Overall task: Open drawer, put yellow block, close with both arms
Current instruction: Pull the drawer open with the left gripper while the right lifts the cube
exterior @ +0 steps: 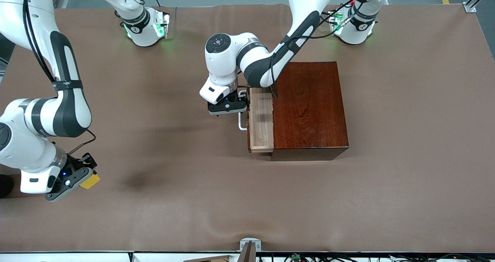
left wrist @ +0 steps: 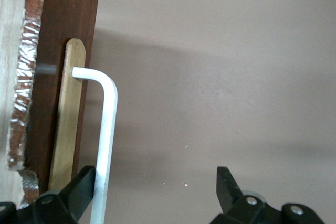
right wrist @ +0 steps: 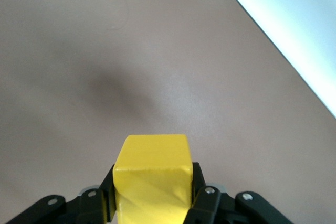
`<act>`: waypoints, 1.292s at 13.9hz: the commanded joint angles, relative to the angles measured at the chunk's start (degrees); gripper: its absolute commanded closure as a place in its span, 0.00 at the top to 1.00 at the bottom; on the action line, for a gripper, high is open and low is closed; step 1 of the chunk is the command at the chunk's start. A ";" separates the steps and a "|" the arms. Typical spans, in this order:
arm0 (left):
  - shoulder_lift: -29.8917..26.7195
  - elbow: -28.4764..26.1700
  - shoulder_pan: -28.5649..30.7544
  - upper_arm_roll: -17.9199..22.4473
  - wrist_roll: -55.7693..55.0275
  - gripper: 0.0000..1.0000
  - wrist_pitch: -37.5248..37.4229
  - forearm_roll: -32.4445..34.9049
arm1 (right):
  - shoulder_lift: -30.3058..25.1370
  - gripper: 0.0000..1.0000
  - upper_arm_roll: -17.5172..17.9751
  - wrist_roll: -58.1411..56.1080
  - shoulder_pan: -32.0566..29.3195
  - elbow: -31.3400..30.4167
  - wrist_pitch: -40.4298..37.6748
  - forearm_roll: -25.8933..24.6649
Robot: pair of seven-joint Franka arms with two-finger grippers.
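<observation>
My left gripper (exterior: 232, 108) sits at the drawer's front, fingers spread wide; in the left wrist view one finger (left wrist: 79, 190) lies just beside the white handle (left wrist: 105, 135) and the other (left wrist: 227, 184) stands well clear, so nothing is pinched. The handle bar passes along the inner side of that near finger, and I cannot tell whether the two touch. My right gripper (exterior: 83, 177) hangs over bare table at the right arm's end, pressed together on the yellow block (right wrist: 152, 179), which shows between the pads with one flat face up and throws its shadow on the brown table (exterior: 162, 215) below, so I judge it lifted.

The drawer (exterior: 261, 119) stands part-way out of the dark wooden box (exterior: 309, 107), a narrow strip of pale tray showing. I judge the opening step to be in hand and not finished: the gap looks tight for dropping a cube from above. The next move, as I see it, calls for my left fingers to hook or grip the handle and draw it further toward the right arm's end, while my right arm carries the block over the tray.

The drawer's front faces the right arm's end of the table, and it slides along that line. The exposed tray and the handle run with their long axis from the front camera toward the robots' bases.
</observation>
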 commanded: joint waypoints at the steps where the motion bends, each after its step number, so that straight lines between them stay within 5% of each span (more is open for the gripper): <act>1: 1.12 2.42 -0.57 0.13 -0.48 1.00 4.75 -2.04 | -2.55 0.00 0.20 -6.28 0.55 -1.27 -0.45 -0.87; 18: 1.30 2.42 -0.92 0.31 0.31 1.00 11.08 -4.87 | -7.03 0.00 0.37 -30.11 6.62 -1.27 -3.96 -0.35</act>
